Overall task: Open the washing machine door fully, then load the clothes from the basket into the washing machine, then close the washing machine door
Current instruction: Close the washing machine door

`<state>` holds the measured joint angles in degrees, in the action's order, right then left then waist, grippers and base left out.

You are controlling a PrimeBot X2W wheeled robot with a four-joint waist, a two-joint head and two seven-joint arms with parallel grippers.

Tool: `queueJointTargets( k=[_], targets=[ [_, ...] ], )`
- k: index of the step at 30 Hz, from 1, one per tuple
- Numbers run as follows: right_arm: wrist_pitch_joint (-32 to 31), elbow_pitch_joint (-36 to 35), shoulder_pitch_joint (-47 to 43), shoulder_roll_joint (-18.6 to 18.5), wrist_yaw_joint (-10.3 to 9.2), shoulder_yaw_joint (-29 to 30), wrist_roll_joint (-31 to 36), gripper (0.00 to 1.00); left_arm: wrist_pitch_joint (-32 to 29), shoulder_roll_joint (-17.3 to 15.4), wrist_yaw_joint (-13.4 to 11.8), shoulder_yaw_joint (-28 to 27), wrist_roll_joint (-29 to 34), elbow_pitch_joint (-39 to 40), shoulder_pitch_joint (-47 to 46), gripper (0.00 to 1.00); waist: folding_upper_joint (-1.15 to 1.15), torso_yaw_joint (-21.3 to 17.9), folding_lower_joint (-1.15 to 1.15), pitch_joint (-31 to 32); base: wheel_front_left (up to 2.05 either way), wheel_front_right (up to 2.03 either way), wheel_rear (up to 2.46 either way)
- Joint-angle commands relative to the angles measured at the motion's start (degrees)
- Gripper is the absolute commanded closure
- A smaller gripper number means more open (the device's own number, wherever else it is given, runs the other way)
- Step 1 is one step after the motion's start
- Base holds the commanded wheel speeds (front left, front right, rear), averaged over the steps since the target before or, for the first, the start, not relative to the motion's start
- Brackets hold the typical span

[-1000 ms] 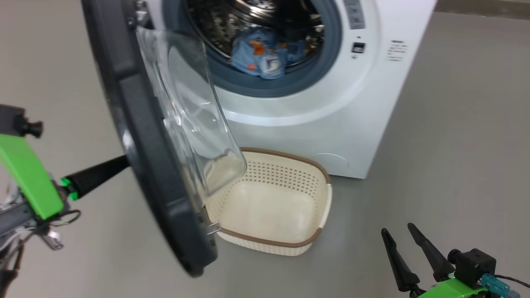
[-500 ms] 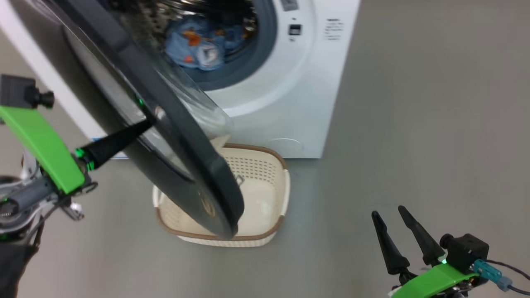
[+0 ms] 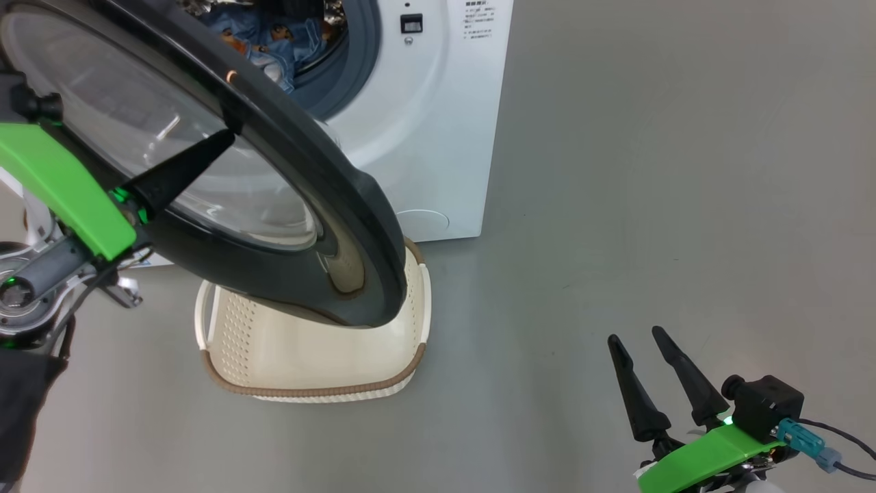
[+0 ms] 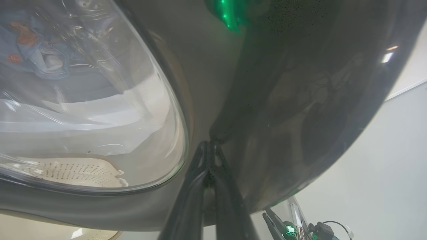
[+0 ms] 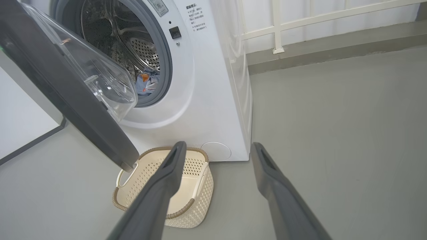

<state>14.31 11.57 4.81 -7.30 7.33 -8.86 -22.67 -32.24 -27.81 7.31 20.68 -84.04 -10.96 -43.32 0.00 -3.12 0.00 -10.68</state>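
Observation:
The washing machine (image 3: 424,137) stands at the top left with its door (image 3: 342,205) partly swung out over the basket (image 3: 308,373). My left gripper (image 3: 229,137) is shut, and its tip (image 4: 209,144) presses on the outer black ring of the door (image 4: 300,100). The clothes (image 3: 260,34) lie inside the drum, and the clothes (image 4: 33,56) also show through the glass. No cloth shows in the basket (image 5: 166,193). Low at the right my right gripper (image 3: 634,335) hangs open over bare floor, its fingers (image 5: 173,166) spread with nothing between them. The door (image 5: 66,90) stands about half open.
Grey floor (image 3: 650,171) stretches wide to the right of the machine. A white wall with a railing (image 5: 277,26) runs behind it. The basket sits right under the door's lower edge, close to the machine's front.
The door has swung from edge-on towards the machine with my shut left gripper against its outer face. The head camera has turned too. The right gripper has stayed open.

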Motion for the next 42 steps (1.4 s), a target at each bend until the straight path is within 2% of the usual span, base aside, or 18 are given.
queueJointTargets(
  k=[1,9,10,11,12,13,14,15,27,42],
  targets=[
    [0.69,-1.61,1.23,0.07,0.16,-1.09,0.91,0.00,0.47,-2.82,0.18,-2.02,-0.43,1.00,-2.33,1.00,0.00,0.16,0.00,0.10,0.00,0.00,0.00],
    [0.69,-1.54,-0.08,-0.50,0.16,0.06,0.73,0.00,3.16,-4.90,0.18,-0.76,-1.65,0.97,2.74,1.00,0.00,2.55,0.00,1.62,0.00,0.00,0.00],
    [0.69,-1.55,-0.25,-0.61,0.16,0.13,0.72,0.00,3.69,-5.17,0.18,-0.61,-1.72,1.04,3.74,0.98,0.00,2.88,0.00,1.86,0.00,0.00,0.00],
    [0.69,-1.56,-0.47,-0.73,0.16,0.22,0.71,0.00,4.39,-5.44,0.18,-0.45,-1.60,1.05,4.78,0.81,0.00,3.26,0.00,2.12,0.00,0.00,0.00],
    [0.69,-1.55,-0.71,-0.88,0.16,0.28,0.68,0.00,5.18,-5.71,0.18,-0.22,-1.32,0.93,5.77,0.58,0.00,3.63,0.00,2.45,0.00,0.00,0.00],
    [0.69,-1.54,-1.01,-1.04,0.16,0.43,0.62,0.00,5.87,-5.92,0.18,0.17,-1.04,0.81,6.74,0.42,0.00,4.05,0.00,2.79,0.00,0.00,0.00],
    [0.69,-1.57,-1.33,-1.18,0.16,0.65,0.56,0.00,6.65,-5.99,0.18,0.42,-0.98,0.74,7.65,0.16,0.00,4.51,0.00,3.01,0.00,0.00,0.00],
    [0.69,-1.63,-1.64,-1.30,0.16,0.89,0.51,0.00,7.61,-5.87,0.18,0.42,-1.20,0.60,8.52,0.00,0.00,4.94,0.00,3.22,0.00,0.00,0.00],
    [0.69,-1.55,-4.02,-2.08,0.16,1.03,-0.06,0.00,22.60,-7.89,0.18,1.60,1.11,1.32,21.09,0.00,0.00,6.89,0.00,4.99,0.00,0.00,0.00],
    [0.69,-1.29,-6.34,-3.49,0.16,1.95,-0.81,0.00,42.61,-8.28,0.18,7.44,5.87,-1.33,30.47,0.00,0.00,5.51,0.00,6.39,0.00,0.00,0.00]
  ],
)
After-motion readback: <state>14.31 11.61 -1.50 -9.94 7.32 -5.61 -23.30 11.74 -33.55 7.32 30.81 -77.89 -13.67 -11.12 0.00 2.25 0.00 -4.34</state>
